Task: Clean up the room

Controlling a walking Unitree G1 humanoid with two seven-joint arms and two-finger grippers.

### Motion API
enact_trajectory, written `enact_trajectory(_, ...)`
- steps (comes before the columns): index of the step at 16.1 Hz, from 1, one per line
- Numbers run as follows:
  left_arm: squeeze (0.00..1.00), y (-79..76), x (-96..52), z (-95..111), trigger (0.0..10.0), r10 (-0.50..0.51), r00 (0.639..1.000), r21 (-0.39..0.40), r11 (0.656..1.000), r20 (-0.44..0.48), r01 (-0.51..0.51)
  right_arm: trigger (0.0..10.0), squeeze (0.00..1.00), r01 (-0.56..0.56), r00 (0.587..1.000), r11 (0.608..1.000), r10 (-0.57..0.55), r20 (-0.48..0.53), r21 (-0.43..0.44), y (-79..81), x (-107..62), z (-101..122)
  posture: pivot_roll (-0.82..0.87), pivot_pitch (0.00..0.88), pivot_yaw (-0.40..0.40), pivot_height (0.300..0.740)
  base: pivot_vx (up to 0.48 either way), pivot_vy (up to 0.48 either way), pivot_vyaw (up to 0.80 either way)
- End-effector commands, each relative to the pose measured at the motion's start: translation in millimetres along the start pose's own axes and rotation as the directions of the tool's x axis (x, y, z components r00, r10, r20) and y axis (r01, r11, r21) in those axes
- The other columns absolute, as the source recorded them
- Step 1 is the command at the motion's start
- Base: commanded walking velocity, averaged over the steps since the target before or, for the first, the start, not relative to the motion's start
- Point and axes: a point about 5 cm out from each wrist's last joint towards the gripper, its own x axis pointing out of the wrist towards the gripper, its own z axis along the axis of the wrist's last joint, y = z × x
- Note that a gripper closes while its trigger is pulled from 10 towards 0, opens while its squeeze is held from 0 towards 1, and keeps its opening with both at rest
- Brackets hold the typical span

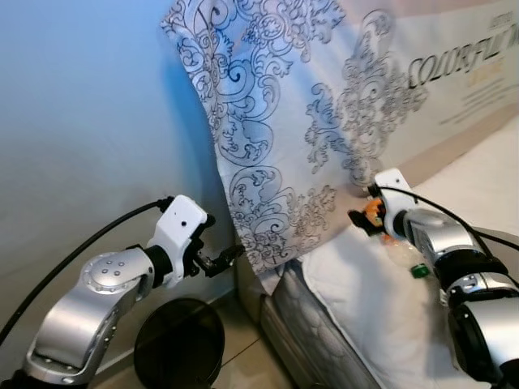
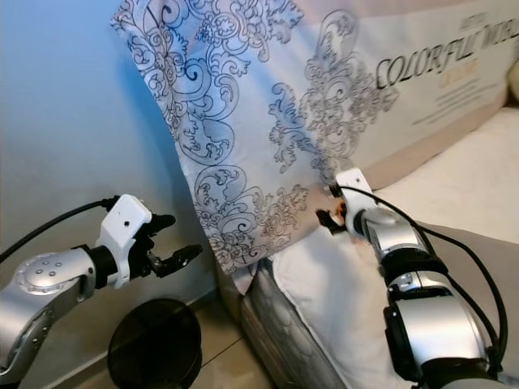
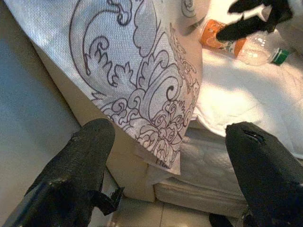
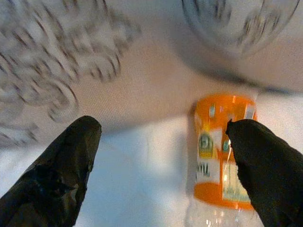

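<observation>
A clear plastic bottle [image 1: 399, 253] with an orange label [image 4: 222, 151] and a green cap [image 3: 280, 56] lies on its side on the white bed cover [image 1: 381, 316], close to the foot of a propped pillow. My right gripper [image 1: 363, 217] is open just above the bottle's label end, and one finger [image 4: 258, 165] lies beside the label without closing on it. My left gripper [image 1: 223, 259] is open in the air to the left of the bed. It points at the pillow's lower corner and holds nothing.
A large white pillow [image 1: 276, 121] with a dark scroll pattern is propped up on the bed. A round black bin [image 1: 178, 340] stands on the floor under my left arm. A pale blue wall [image 1: 81, 121] is on the left, and the mattress edge [image 1: 308, 332] runs below the bed cover.
</observation>
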Motion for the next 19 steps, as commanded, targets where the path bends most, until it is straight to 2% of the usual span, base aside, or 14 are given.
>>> enact_trajectory(1, 0.0, -1.7, -4.0, 4, 10.0, -0.022, 1.0, 0.006, 1.0, 0.006, 0.022, 10.0, 1.0, 0.04, 0.999, 0.999, -0.04, -0.001, -0.007, -8.6, -2.4, 1, 0.14, 0.0, 0.008, 0.74, 0.0, 0.0, 0.0)
enact_trajectory(6, 0.0, -0.4, -17.8, 8, 10.0, -0.061, 0.998, 0.023, 0.998, -0.014, 0.061, 10.0, 1.0, 0.177, 0.984, 0.983, -0.177, -0.014, 0.045, -27.6, -8.1, -9, 0.17, 0.046, 0.037, 0.74, 0.0, 0.0, 0.0)
enact_trajectory(7, 0.0, -0.3, -20.9, 8, 10.0, -0.068, 0.997, 0.023, 0.997, -0.023, 0.068, 10.0, 1.0, 0.2, 0.98, 0.975, -0.199, -0.02, 0.092, -31.5, -9.8, -13, 0.17, 0.053, 0.047, 0.74, 0.0, 0.0, 0.0)
enact_trajectory(9, 0.0, -1.0, -23.7, 10, 10.0, -0.078, 0.997, 0.026, 0.997, -0.025, 0.079, 10.0, 1.0, 0.231, 0.973, 0.965, -0.229, -0.035, 0.12, -35.5, -11.7, -20, 0.18, 0.062, 0.054, 0.74, 0.0, 0.0, 0.0)
enact_trajectory(10, 0.0, -1.3, -24.5, 12, 10.0, -0.086, 0.996, 0.028, 0.996, -0.021, 0.087, 10.0, 0.0, 0.237, 0.972, 0.959, -0.232, -0.046, 0.157, -36.5, -12.4, -26, 0.19, 0.069, 0.06, 0.74, 0.0, 0.0, 0.0)
enact_trajectory(11, 0.0, -0.4, -27.0, 15, 10.0, -0.09, 0.996, 0.027, 0.996, -0.012, 0.09, 10.0, 0.0, 0.239, 0.971, 0.952, -0.233, -0.056, 0.193, -36.8, -12.9, -31, 0.21, 0.089, 0.073, 0.74, 0.0, 0.0, 0.0)
enact_trajectory(15, 0.0, 0.5, -35.3, 16, 10.0, -0.1, 0.995, 0.03, 0.994, -0.027, 0.101, 10.0, 0.0, 0.262, 0.964, 0.951, -0.25, -0.093, 0.161, -38.9, -14.9, -43, 0.23, 0.122, 0.091, 0.74, 0.0, 0.0, 0.0)
enact_trajectory(19, 0.0, -3.0, -42.0, 18, 10.0, -0.122, 0.992, 0.03, 0.992, -0.037, 0.124, 10.0, 0.0, 0.337, 0.94, 0.931, -0.326, -0.097, 0.138, -49.8, -20.6, -47, 0.25, 0.142, 0.097, 0.74, 0.0, 0.0, 0.0)
